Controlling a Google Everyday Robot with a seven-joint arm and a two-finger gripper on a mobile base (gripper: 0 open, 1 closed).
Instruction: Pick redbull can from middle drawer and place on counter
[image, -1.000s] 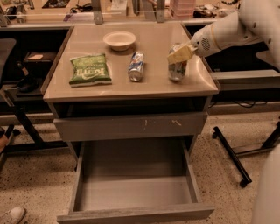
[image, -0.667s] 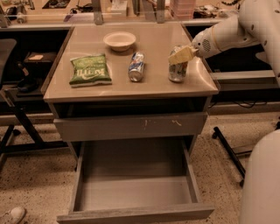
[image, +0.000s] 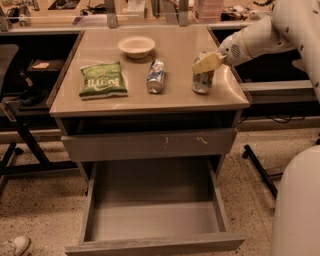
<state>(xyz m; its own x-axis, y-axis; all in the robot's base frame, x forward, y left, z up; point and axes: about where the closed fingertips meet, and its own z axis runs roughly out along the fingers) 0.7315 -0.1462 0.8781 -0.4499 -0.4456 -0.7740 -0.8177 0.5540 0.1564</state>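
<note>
You've got the can (image: 202, 82) upright on the counter (image: 175, 99), right side nr front edge. Your claw (image: 207, 63) sits at its top; can't tell if it grips. Mid counter lies another can (image: 155, 76), chip bag (image: 102, 79) left, bowl (image: 136, 46) at back. Below the counter, drawer (image: 155, 220) hangs open.

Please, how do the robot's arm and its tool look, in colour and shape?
The arm is smooth, white and rounded, with a small round patch of dotted holes near the wrist. No cables or markings show. The tool, at the redbull can on the right of the counter, is a pale cream-yellow wedge.
</note>
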